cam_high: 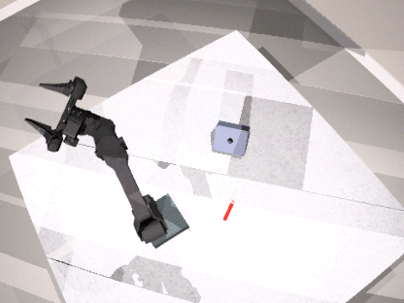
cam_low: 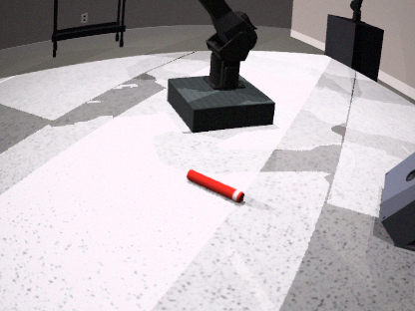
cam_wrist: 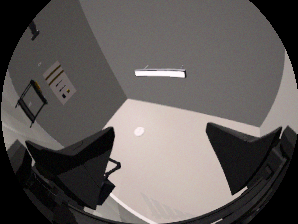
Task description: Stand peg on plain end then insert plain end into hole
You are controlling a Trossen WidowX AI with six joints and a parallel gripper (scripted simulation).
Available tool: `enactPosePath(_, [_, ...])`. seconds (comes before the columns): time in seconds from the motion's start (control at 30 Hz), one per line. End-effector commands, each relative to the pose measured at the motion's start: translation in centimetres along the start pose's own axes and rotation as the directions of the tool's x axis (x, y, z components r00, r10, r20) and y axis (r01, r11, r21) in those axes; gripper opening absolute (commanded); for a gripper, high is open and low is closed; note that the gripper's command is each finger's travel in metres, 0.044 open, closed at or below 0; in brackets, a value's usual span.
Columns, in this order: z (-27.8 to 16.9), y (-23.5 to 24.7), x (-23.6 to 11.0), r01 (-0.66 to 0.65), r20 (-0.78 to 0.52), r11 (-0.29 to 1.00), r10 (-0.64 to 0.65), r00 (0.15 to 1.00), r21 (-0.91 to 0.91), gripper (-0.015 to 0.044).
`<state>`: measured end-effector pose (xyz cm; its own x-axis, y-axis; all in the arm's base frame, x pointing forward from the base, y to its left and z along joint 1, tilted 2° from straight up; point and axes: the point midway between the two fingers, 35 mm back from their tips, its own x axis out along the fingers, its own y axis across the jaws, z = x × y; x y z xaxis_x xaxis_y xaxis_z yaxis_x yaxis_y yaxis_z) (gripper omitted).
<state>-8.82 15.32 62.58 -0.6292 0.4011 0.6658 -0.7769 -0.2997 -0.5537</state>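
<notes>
Currently one peg [cam_low: 214,185]: a smooth red cylinder with one white band [cam_low: 234,195] near its right end, lying flat on the speckled table [cam_low: 100,239], lower centre of the exterior view. One sloped panel [cam_high: 230,138], a pale blue-grey block, sits above it in the top view with one round dark hole [cam_high: 229,141]. One dark square base [cam_low: 239,112] carries the single black arm. One gripper [cam_high: 49,111], upper left of the top view, well away from the peg, jaws spread wide, holding nothing.
</notes>
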Motion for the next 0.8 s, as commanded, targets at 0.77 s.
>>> enactPosePath(0.77, [-16.5,-12.4,-9.1,0.352,-0.543,0.902,-0.433,0.720,-0.252,0.0440])
